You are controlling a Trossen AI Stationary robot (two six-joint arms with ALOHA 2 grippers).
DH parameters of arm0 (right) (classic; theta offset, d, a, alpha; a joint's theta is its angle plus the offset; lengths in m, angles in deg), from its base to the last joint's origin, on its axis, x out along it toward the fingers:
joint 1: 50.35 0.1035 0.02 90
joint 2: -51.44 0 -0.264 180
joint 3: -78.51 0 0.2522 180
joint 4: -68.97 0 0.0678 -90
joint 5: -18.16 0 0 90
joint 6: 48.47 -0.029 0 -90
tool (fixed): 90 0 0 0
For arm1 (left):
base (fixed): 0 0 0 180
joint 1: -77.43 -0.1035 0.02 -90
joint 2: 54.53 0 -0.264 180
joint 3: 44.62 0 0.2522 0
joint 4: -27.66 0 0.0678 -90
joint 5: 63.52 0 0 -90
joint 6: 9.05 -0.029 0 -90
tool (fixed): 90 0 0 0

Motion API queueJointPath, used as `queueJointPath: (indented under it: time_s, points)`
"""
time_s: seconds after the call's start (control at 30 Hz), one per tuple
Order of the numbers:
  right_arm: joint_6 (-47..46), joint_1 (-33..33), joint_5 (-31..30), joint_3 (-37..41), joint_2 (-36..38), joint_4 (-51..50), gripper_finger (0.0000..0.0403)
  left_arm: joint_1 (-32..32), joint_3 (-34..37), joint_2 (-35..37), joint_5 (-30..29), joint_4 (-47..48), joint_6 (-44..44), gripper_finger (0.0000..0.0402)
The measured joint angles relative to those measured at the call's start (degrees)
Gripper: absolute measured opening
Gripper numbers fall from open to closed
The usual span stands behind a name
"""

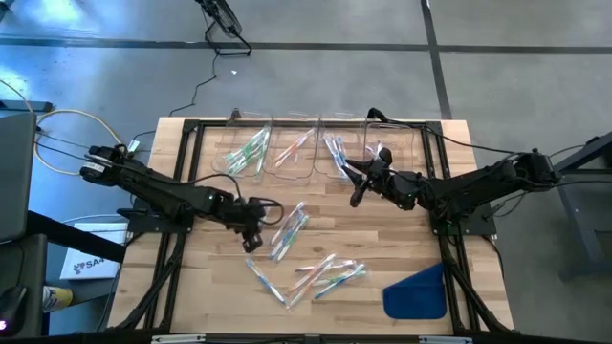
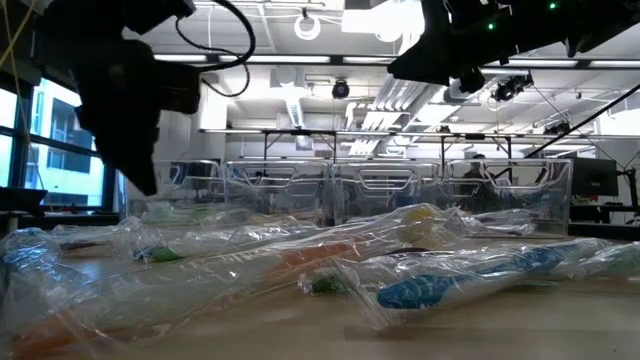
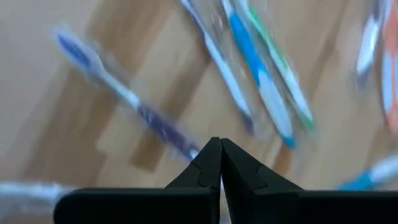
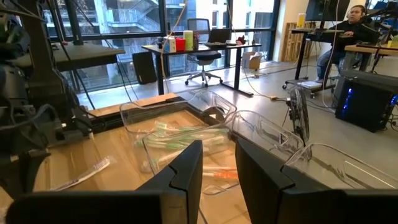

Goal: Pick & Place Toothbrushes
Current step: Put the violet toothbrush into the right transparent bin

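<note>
Several toothbrushes in clear wrappers lie flat on the wooden table: a group of three near the middle and a loose cluster [image 1: 325,272] toward the near edge. My left gripper [image 1: 251,243] hangs shut just left of the group of three, slanting down. In its wrist view the shut tips [image 3: 221,144] hover over a purple toothbrush [image 3: 124,93], a blue one [image 3: 258,78] and a green one [image 3: 283,74]. My right gripper [image 1: 357,191] is held level in front of the clear bins, open [image 4: 217,165], with nothing between its fingers.
Clear bins line the far edge: one with green toothbrushes [image 1: 249,153], one with pink-orange ones [image 1: 296,148], one with blue ones [image 1: 335,153] and a fourth [image 1: 392,143]. A blue flat cloth-like piece [image 1: 416,291] lies at the near right corner.
</note>
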Motion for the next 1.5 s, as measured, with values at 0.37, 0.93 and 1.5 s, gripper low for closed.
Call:
queueJointPath:
  time_s: [0.37,0.93,1.5]
  points:
    - [-0.1,0.0,0.0,0.0,0.0,-2.0,0.0090,-3.4,-7.9,2.5,5.6,26.7,2.5,0.0001]
    - [-0.1,0.0,0.0,0.0,0.0,-7.4,0.0090,-7.1,-14.6,0.8,2.4,41.2,4.9,0.0098]
    - [-0.1,0.0,0.0,0.0,0.0,-9.2,0.0090,-7.1,-12.8,-9.0,1.3,33.2,14.4,0.0193]
